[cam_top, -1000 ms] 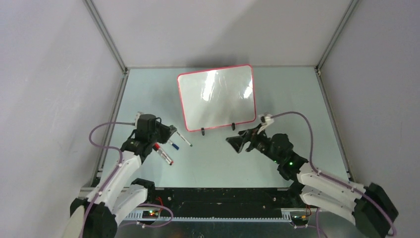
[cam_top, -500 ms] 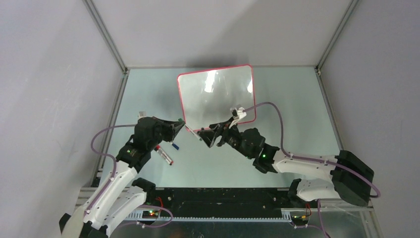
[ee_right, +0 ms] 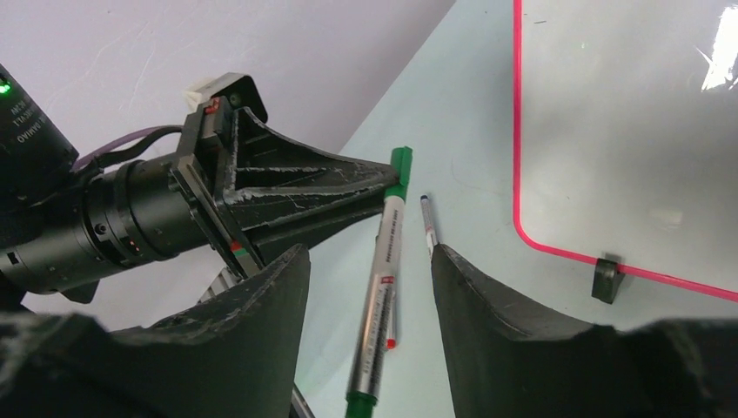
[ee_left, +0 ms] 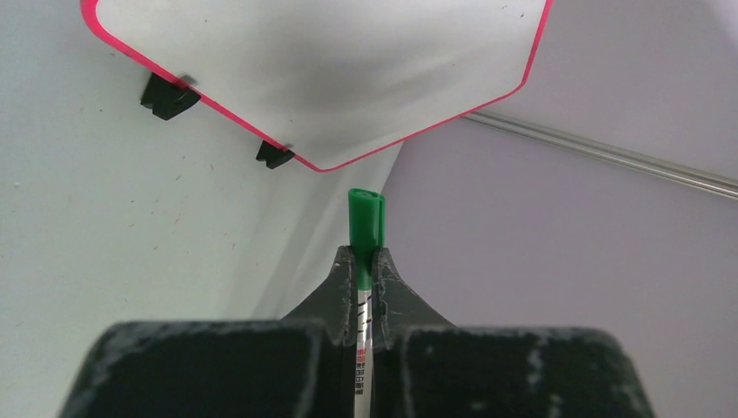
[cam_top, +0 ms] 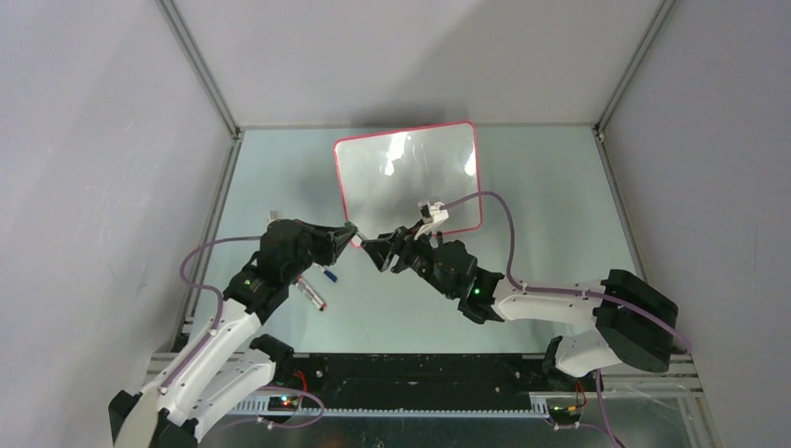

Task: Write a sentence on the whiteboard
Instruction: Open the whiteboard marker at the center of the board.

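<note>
While left gripper clamps a green marker, right gripper outstretched, jaws apart astride it

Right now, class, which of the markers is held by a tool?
The green-capped marker, clamped in the left tool; the red marker and blue marker lie on the table.

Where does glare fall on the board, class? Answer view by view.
Top external: white glare streaks on the upper part of the whiteboard. Right wrist: one bright patch near the picture's right edge. Left wrist: no glare, only a soft grey reflection above the green marker.
</note>
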Tool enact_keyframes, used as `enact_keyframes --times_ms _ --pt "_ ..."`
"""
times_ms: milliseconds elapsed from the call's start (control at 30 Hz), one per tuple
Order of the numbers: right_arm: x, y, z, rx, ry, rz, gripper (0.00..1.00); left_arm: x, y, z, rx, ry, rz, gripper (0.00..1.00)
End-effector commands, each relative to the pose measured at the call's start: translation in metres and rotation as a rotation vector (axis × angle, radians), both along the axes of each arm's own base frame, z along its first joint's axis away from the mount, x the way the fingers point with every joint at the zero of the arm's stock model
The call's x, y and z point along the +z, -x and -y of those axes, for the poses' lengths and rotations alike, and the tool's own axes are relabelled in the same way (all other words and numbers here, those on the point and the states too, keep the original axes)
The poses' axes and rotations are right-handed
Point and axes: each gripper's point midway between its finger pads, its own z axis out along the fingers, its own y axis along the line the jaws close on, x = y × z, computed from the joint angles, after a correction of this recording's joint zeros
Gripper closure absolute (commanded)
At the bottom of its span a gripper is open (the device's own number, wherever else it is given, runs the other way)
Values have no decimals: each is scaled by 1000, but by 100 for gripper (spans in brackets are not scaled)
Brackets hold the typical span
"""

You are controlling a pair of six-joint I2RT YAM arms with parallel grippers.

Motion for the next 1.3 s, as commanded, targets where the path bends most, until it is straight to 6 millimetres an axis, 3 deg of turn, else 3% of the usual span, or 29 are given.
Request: enact_keyframes --times_ms 0,333,567,633,733,800,1133,1267 --pt "27 -7 -10 -30 -75 18 44 33 -7 6 15 50 65 100" --pt "11 -9 -17 -36 -59 -51 56 34 -7 9 15 44 72 100" --pt "8 -8 -19 -24 -52 -61 74 34 -5 12 5 34 74 100" --pt "9 -8 -18 -26 -51 -61 72 34 -5 12 6 31 71 100" --pt "10 -10 -16 -39 -52 -58 53 33 -4 10 14 28 69 100" --pt "10 -11 -14 -46 -50 -60 48 32 -4 8 24 26 70 100" --pt "17 -12 -13 -43 -72 -57 56 24 -3 8 27 23 60 100" --pt "20 -12 -13 -39 -79 -51 51 22 -4 10 23 28 56 100"
